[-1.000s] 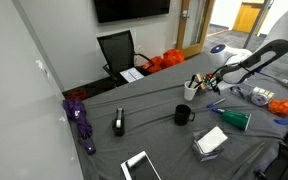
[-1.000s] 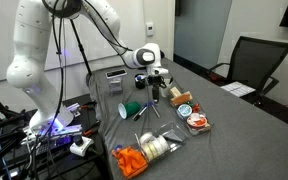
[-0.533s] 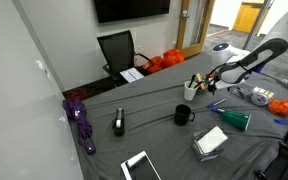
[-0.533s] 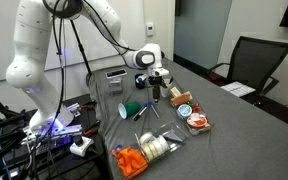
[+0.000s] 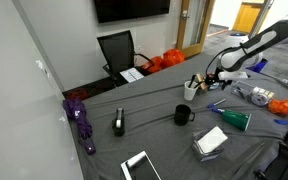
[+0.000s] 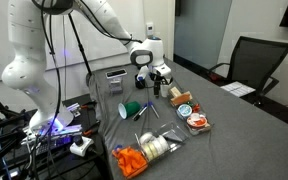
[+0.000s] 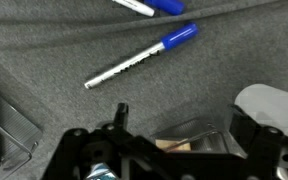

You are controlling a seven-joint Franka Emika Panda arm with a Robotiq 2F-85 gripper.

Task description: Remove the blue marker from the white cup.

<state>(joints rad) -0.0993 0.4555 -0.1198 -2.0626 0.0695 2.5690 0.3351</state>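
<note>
Exterior views: both high, far, facing the bench (image 5: 154, 135) (image 6: 234, 120) from opposite ends.
Wrist view: close, looking down onto bench (image 7: 44, 50).

black mug (image 5: 183, 115), green cup (image 5: 236, 120), purple umbrella (image 5: 82, 122), black chair (image 5: 117, 51).

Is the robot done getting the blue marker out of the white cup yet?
Nothing looks done yet. The end effector hangs close above the white cup, which has things sticking out of it. The picture is too small to tell whether it grips the blue marker. What is left is lifting the marker clear of the cup.
</note>
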